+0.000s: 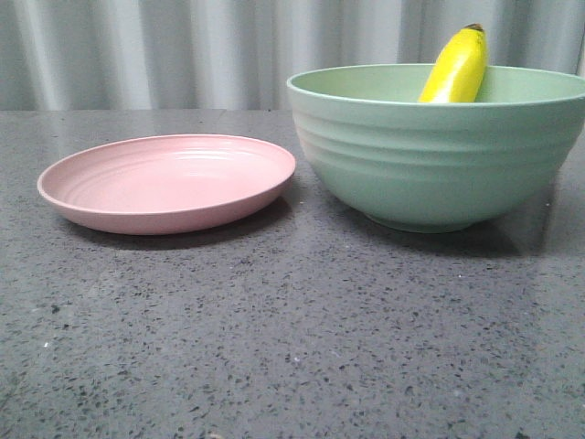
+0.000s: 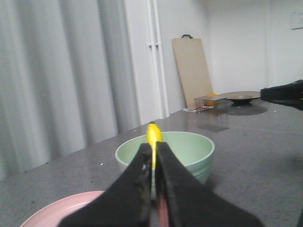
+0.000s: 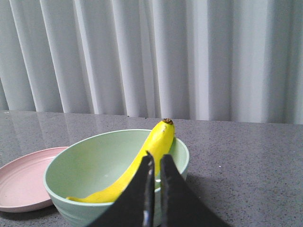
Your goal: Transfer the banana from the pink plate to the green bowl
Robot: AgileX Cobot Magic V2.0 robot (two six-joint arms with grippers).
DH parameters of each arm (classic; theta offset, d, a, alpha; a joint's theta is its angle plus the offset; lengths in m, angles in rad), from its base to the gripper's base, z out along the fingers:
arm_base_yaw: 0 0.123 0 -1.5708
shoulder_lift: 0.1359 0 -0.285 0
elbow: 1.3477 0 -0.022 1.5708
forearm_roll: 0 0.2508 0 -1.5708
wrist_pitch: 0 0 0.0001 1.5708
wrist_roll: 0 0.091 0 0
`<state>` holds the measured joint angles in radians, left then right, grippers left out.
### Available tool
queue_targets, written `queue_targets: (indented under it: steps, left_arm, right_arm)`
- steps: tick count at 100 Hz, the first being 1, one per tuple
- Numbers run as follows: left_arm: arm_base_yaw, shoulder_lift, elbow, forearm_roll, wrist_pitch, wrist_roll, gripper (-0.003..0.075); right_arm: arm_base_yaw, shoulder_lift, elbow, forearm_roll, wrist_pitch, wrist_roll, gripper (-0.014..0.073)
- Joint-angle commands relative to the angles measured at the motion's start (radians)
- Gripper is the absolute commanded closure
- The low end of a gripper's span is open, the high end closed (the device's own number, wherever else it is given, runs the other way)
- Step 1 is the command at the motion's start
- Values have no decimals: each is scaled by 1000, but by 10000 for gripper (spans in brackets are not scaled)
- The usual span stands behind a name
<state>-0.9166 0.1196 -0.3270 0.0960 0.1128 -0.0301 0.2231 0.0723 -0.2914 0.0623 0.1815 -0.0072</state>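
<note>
One banana (image 1: pixel 455 69), one plate (image 1: pixel 164 183), one bowl (image 1: pixel 439 151). The banana leans inside the bowl, dark tip poking over the rim at about 1 o'clock in the front view; the bare plate sits just beside the bowl at its 9 o'clock. Both grippers, left (image 2: pixel 154 156) and right (image 3: pixel 155 163), have their fingers pressed together on nothing, with the banana beyond their tips. A board (image 2: pixel 193 71) leans against the far wall.

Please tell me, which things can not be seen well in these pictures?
- Banana: front view, lower part hidden by the green bowl wall.
- Pink plate: left wrist view, mostly hidden by the left gripper and cut by the bottom edge.
- Far objects on the table: left wrist view, too small and blurred to name.
</note>
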Motion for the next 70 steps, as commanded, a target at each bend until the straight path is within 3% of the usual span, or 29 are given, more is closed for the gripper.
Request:
queue_targets:
  steps: [1, 29, 54, 60, 70]
  left_arm:
    - [73, 10, 4, -6, -83, -8, 741]
    - [408, 10, 157, -10, -158, -8, 741]
    - [673, -26, 344, -10, -325, -8, 741]
    - [714, -60, 336, -10, -225, -8, 741]
    - [784, -111, 340, -10, -169, -8, 741]
  right_arm:
    - [2, 12, -26, -11, -75, -8, 662]
    - [2, 12, -26, -11, -75, -8, 662]
    - [2, 12, -26, -11, -75, -8, 662]
    - [2, 12, -26, -11, -75, -8, 662]
    - [2, 12, -26, -11, -75, -8, 662]
